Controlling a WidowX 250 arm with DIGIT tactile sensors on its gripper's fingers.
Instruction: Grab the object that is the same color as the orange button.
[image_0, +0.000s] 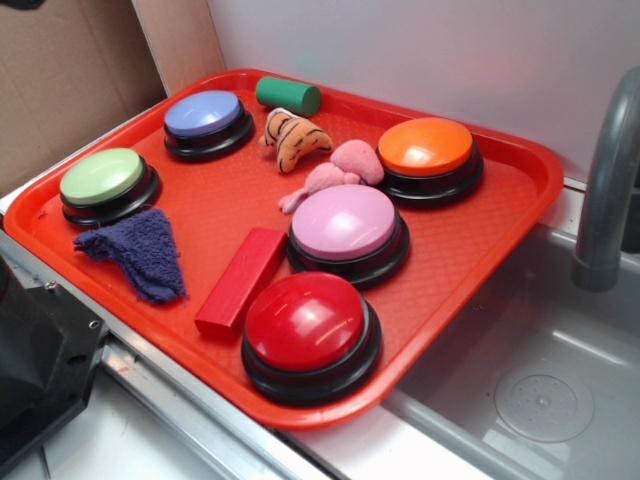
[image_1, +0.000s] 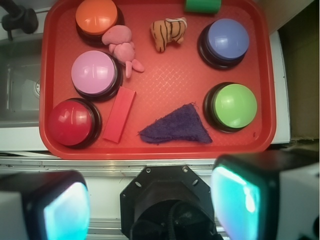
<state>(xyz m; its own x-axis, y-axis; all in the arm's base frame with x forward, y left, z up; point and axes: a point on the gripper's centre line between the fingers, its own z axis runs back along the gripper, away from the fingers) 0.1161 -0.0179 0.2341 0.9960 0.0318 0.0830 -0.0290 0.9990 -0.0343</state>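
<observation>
Gripper (image_1: 150, 205): spread wide, empty, hanging short of tray (image_1: 165, 150).
Risk: pink plush (image_1: 121, 45) beside tiger toy (image_1: 169, 32), easily mistaken.

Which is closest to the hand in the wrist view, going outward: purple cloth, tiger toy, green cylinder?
Hand sits at the bottom edge, outside the tray.
1. Purple cloth, near edge of tray, centre.
2. Tiger toy, far half, between the orange and blue buttons.
3. Green cylinder, against the far rim.

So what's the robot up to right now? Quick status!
Gripper open, above tray's near edge, holding nothing. Tiger toy untouched, far side of tray. Pink plush beside it; path clear.
</observation>
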